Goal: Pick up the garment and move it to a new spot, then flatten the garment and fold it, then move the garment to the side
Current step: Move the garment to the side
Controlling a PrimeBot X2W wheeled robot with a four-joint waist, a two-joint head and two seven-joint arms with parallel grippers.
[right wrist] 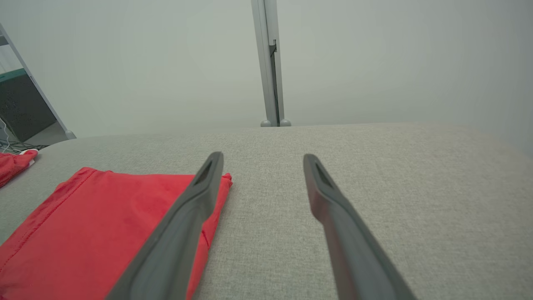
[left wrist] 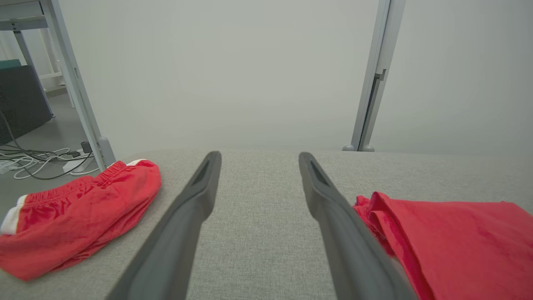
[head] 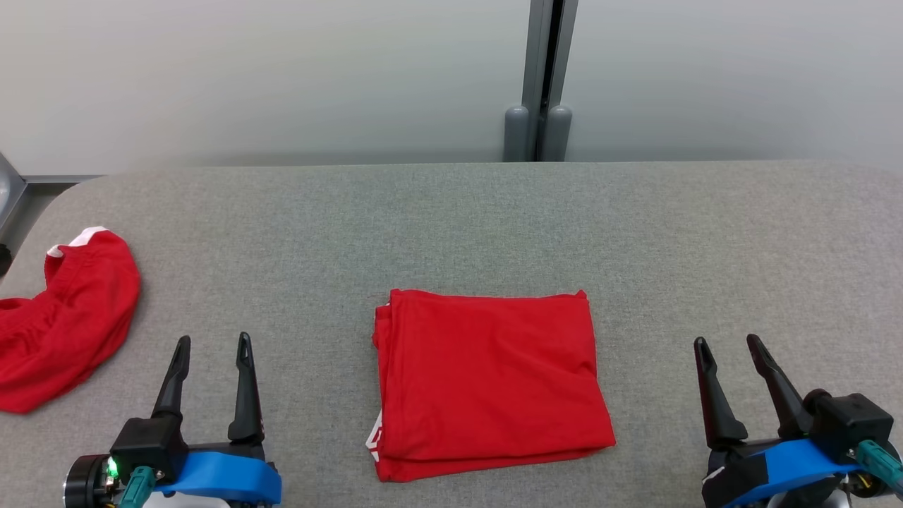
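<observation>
Left tool [head: 214,339], red garment [head: 490,381], unreadable marking [head: 373,439]

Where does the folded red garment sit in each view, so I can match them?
Head view: folded red garment, centre, lower half.
Left wrist view: garment at lower right.
Right wrist view: garment at lower left.
Shared landmark: grey upright post behind the table, in all three.

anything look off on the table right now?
Nothing spilled or damaged. The folded red garment lies fairly square in the middle, with a bit of white showing at its near-left corner. The only untidy item is the red shorts, bunched up near the left edge of the table.
</observation>
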